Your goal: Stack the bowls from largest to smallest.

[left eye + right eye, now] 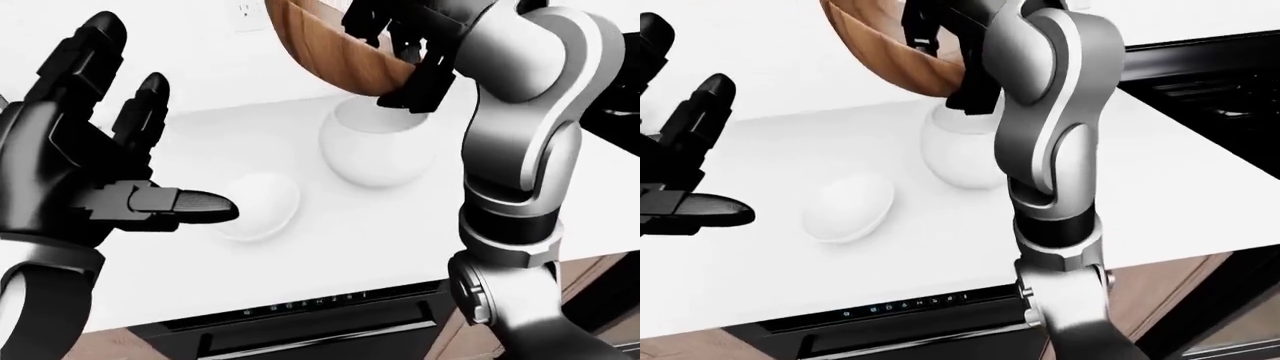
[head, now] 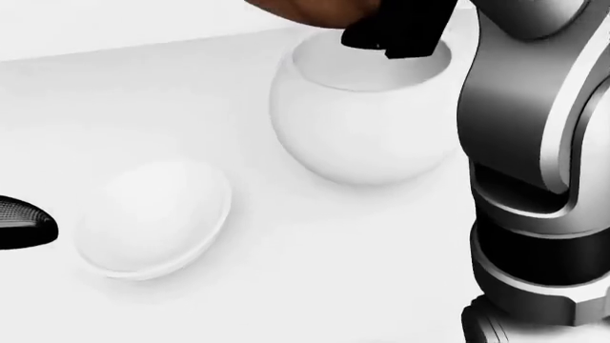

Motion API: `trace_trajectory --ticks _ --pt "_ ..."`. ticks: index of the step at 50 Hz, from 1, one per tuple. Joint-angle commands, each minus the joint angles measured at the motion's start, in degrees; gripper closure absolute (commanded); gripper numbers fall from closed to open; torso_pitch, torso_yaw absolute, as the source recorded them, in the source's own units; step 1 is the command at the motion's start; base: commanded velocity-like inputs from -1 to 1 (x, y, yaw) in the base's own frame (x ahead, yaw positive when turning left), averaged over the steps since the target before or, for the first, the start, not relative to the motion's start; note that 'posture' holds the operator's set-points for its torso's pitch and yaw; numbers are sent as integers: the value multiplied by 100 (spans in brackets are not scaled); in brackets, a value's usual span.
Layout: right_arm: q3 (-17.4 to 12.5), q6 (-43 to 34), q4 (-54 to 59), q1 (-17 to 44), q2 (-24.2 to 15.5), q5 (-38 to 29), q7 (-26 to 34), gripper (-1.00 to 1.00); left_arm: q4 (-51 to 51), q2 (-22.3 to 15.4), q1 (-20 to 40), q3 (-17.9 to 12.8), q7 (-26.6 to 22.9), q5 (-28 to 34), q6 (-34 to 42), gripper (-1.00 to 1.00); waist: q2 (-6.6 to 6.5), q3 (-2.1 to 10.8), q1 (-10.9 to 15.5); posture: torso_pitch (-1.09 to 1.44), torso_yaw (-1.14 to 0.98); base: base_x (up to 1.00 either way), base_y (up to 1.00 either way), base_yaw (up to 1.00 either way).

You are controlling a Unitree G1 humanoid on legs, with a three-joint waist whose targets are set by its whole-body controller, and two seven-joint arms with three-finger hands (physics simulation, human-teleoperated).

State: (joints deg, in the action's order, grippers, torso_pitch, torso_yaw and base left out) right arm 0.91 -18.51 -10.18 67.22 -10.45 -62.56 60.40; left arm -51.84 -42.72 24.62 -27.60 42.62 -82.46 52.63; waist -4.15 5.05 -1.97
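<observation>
My right hand (image 1: 400, 45) grips the wooden bowl (image 1: 330, 52) by its rim; it looks rigid, light, smooth. My left hand (image 1: 80, 172) hangs open, empty.

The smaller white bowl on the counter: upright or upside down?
Upside down: the smaller white bowl shows a smooth domed bottom upward, no opening visible, rim against the white counter.

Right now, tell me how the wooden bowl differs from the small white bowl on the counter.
The wooden bowl is brown with visible grain; the small white bowl is plain white. The wooden bowl is roughly the same size. The wooden bowl is held tilted in the air by the right robot hand, above the taller white bowl; the small white bowl rests on the counter, untouched, beside the open left robot hand. Both are round bowls.
</observation>
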Motion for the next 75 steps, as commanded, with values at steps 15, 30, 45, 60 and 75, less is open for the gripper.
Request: trace_trajectory --ticks 15,30,45,60,75 --pt "-101 856 562 23 -350 -326 -419 100 10 -66 6 -181 -95 59 -267 -100 -55 725 55 -38 0 0 0 0" --pt "-176 1530 1914 104 -342 -753 -1267 100 47 -185 -112 -319 -188 -12 -472 -100 -53 865 135 -38 0 0 0 0" --pt "-113 1952 2964 208 -613 -865 -1590 100 99 -310 -299 -611 -294 -135 -547 -100 -34 916 184 -38 0 0 0 0" --pt "-19 2053 4055 403 -453 -1072 -2325 100 166 -266 -430 -746 -538 -28 -517 -100 -39 944 181 -38 0 0 0 0" --pt "22 2308 4148 250 -439 -1369 -2331 100 214 -364 -644 -1071 -723 -78 -578 -100 -55 927 190 -38 0 0 0 0"
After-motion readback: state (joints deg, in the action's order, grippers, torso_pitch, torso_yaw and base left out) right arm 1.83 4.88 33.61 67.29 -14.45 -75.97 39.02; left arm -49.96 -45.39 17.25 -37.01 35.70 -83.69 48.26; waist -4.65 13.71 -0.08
